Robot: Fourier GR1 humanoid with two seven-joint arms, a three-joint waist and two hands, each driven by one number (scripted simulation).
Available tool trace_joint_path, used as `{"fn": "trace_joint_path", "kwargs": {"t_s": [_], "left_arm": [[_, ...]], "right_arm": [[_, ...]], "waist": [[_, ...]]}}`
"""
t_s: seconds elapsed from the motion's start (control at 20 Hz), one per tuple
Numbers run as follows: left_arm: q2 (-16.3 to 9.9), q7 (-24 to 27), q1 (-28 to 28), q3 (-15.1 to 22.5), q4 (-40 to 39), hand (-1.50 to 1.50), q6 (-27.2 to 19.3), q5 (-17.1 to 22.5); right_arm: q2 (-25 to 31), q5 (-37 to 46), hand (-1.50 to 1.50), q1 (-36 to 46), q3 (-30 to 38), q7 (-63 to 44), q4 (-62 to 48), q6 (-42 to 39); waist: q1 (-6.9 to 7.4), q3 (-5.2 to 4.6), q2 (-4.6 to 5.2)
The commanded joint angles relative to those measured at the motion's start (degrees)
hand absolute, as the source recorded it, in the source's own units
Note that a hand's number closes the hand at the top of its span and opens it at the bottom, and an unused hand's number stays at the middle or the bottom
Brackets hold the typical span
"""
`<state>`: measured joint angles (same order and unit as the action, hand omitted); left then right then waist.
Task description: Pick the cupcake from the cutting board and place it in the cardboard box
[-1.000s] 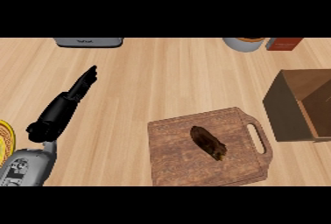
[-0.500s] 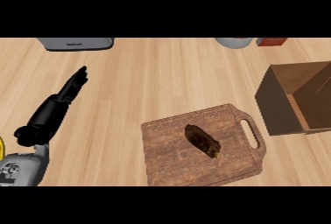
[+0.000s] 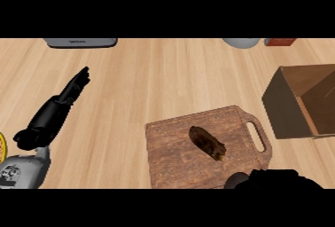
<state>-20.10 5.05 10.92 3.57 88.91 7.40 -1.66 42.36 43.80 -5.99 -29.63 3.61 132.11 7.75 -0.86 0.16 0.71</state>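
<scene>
— What does the counter (image 3: 163,80) look like from where you stand?

— Pale wood in long planks, smooth with a soft sheen. The cutting board (image 3: 183,155) on it is darker wood, its grain rough and mottled, matt all over.

— And the cupcake (image 3: 207,142)?

— Dark brown, dull and crumbly-looking, a lighter patch at one end.

— The cardboard box (image 3: 294,106)?

— Plain brown card, flat and matt, paler on the inner walls.

— Your own arms?

— My left hand (image 3: 56,113) is glossy black, like hard plastic; the forearm (image 3: 20,170) behind it is grey with a metallic look. My right hand (image 3: 278,179), at the lower edge, is matt black.
</scene>
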Motion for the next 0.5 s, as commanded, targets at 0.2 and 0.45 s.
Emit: {"fn": "trace_joint_path", "kwargs": {"t_s": [0.2,0.45], "left_arm": [[0.83,0.11,2.67,0.5,-1.95,0.0,0.24,-0.88],[1.36,-0.87,4.08,1.05,-2.13,0.0,1.75,-0.2]], "right_arm": [[5.33,-30.57,1.5,8.88,26.57,4.95,-12.05,-7.12],[14.4,-31.56,1.5,16.13,27.63,12.63,-30.3,-19.74]], "waist": [[1.55,-0.06,0.07],[2.62,-0.16,0.03]]}}
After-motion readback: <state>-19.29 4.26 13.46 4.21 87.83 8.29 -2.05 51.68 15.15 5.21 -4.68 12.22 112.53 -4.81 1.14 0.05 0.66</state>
